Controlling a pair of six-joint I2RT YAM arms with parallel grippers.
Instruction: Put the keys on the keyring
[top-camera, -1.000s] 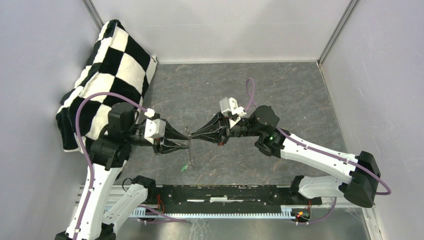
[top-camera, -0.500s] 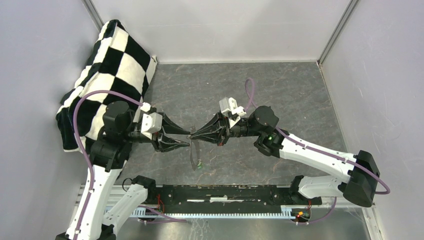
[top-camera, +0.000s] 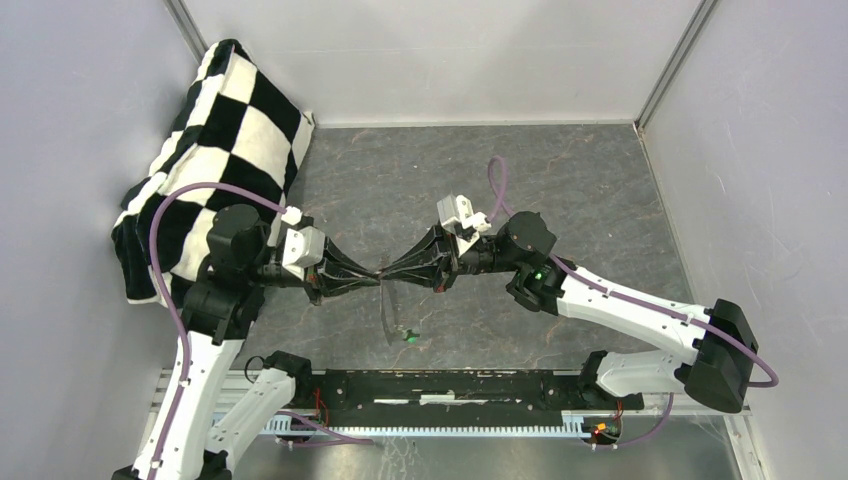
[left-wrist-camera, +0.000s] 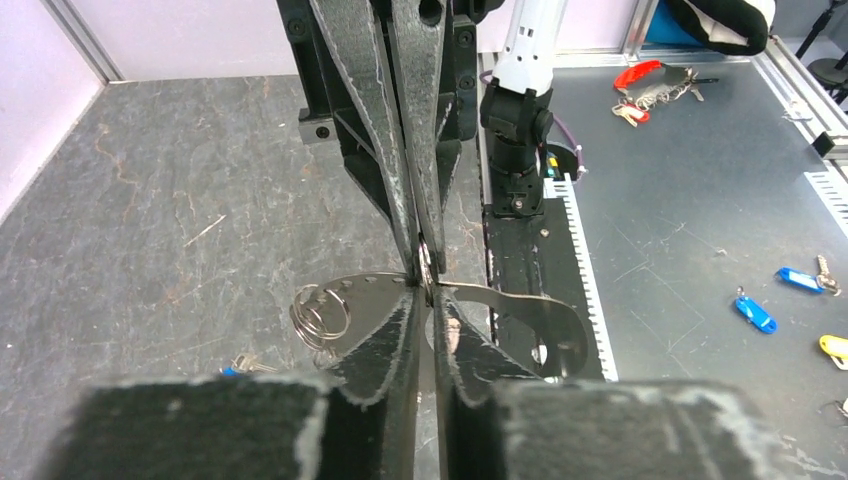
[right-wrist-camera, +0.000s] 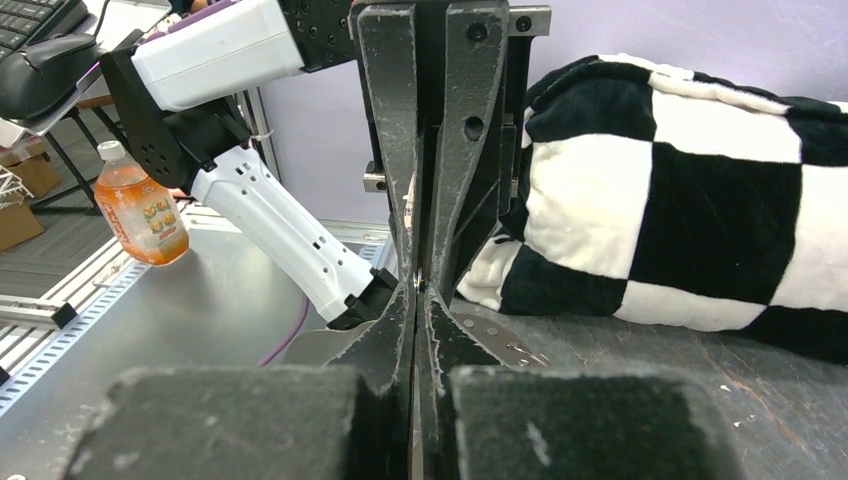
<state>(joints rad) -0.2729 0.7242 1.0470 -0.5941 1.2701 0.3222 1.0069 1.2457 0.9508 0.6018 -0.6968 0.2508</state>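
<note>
Grey mottled worktop is walled on three sides by pale panels, and a black-and-white checked cushion is propped in the far left corner. Above the middle of the worktop, the left tool and the right tool are brought tip to tip. The right tool is pressed fully together on the keyring, which is held at its upper end. The left tool is drawn fully together from the opposite side. In its own wrist view the metal band appears to be nipped between its tips at the same spot.

From that shared pinch the keyring is hung clear of the worktop, with its long axis running down and toward the near edge. The green key is seen at its low end; whether it is threaded on cannot be told for sure. The blue key is found lying on the worktop, below and beside the left tool and apart from the keyring. The left arm is judged the nearer to it, so its pinch would have to be given up before that key could be fetched and brought to the loop.
</note>
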